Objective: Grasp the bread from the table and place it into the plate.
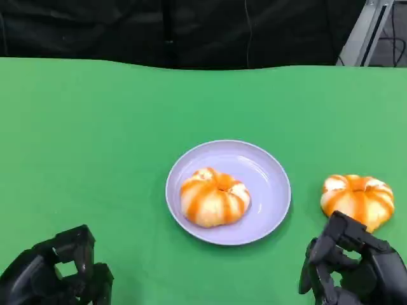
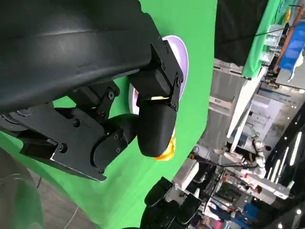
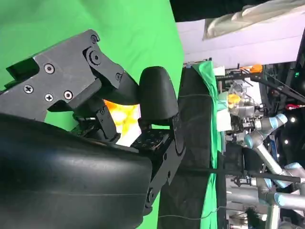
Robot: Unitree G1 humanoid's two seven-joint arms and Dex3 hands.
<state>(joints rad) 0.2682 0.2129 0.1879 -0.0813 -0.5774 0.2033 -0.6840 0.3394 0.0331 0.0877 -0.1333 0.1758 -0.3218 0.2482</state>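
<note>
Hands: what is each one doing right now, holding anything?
Left hand: holds nothing, fingers curled in, closed.
Right hand: empty, just short of the bread on the table; open or closed cannot be told.

L hand [image 1: 57,273] & R hand [image 1: 356,270] low near the front edge, fingers curled, holding nothing.
</note>
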